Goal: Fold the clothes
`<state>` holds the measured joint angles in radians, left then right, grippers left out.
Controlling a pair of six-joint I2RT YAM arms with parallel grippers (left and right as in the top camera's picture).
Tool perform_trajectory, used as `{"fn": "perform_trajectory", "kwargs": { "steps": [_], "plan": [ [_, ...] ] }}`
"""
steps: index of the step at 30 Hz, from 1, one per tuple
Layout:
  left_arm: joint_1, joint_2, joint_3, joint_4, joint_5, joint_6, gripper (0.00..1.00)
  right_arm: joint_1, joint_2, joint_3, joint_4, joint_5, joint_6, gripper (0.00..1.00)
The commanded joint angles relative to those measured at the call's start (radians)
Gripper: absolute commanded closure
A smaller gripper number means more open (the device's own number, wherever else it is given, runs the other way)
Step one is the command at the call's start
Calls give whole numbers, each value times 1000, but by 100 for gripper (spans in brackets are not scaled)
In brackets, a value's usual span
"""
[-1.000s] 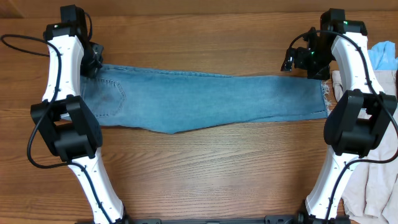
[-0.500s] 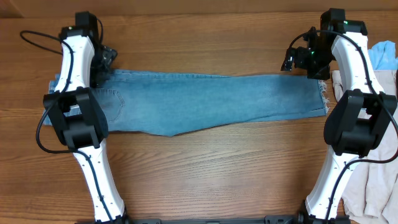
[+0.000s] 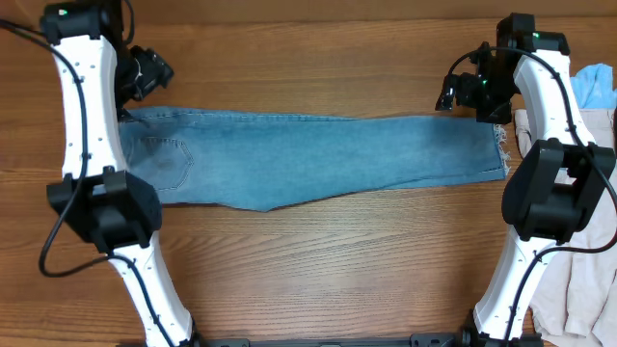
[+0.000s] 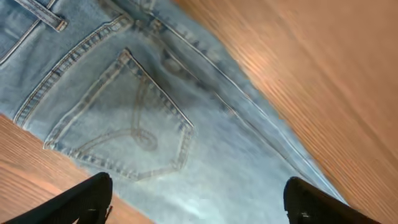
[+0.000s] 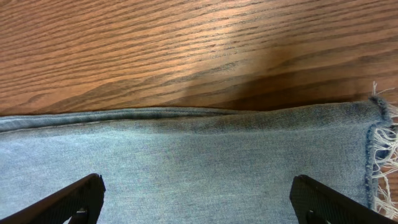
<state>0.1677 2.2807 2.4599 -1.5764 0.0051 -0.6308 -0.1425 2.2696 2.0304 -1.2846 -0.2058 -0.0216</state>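
Observation:
The light blue denim jeans (image 3: 318, 159) lie flat, folded lengthwise across the table, waist to the left and frayed hem (image 3: 503, 145) to the right. My left gripper (image 3: 145, 75) hovers open over the waist's far corner. In the left wrist view its fingers (image 4: 87, 199) stand wide apart over the denim (image 4: 249, 180) below a back pocket (image 4: 124, 118), nothing between them. My right gripper (image 3: 461, 92) is open over the far hem corner. Its fingertips (image 5: 74, 202) straddle the leg (image 5: 199, 162) beside the fraying (image 5: 380, 155). Cream trousers (image 3: 578, 280) lie crumpled at the right edge.
A light blue cloth (image 3: 600, 85) sits at the far right edge behind the cream trousers. Bare wooden tabletop (image 3: 318, 270) stretches in front of the jeans and behind them (image 3: 308, 67). Both arm bases stand at the near edge.
My left gripper has opened, let go of the jeans' waist and drawn back from it. The right arm has not moved.

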Motion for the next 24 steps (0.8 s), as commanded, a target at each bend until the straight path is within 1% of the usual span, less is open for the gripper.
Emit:
{"fn": "perform_trajectory", "kwargs": {
  "steps": [1, 4, 6, 9, 12, 14, 15, 16, 18, 24],
  "plan": [
    [-5, -76, 11, -46, 66, 30, 0, 1, -3, 7, 12, -8, 4, 0],
    [-5, -76, 9, -46, 66, 29, 0, 3, -3, 7, 0, -54, 5, 0],
    [-5, -76, 9, -43, 66, 29, 0, -8, -3, 7, -78, 23, -4, 0],
    [-5, -76, 9, -43, 66, 29, 0, -77, -3, 6, -125, 23, -13, 0],
    [-5, -76, 9, -43, 66, 29, 0, -182, -2, 3, -172, 22, -65, 0],
    [-5, -76, 9, -43, 66, 29, 0, -248, -2, -11, -169, 22, -65, 0],
    [-5, -76, 9, -43, 66, 29, 0, -270, -2, -18, -166, 13, -65, 3],
    [-5, -76, 9, -43, 66, 29, 0, -282, -2, -27, -161, -6, -68, 9],
    [-5, -76, 9, -43, 66, 29, 0, -288, -2, -61, -145, -23, -113, 17],
    [-5, -76, 9, -43, 66, 29, 0, -280, -2, -207, -14, -23, -113, 17]
  ]
}}
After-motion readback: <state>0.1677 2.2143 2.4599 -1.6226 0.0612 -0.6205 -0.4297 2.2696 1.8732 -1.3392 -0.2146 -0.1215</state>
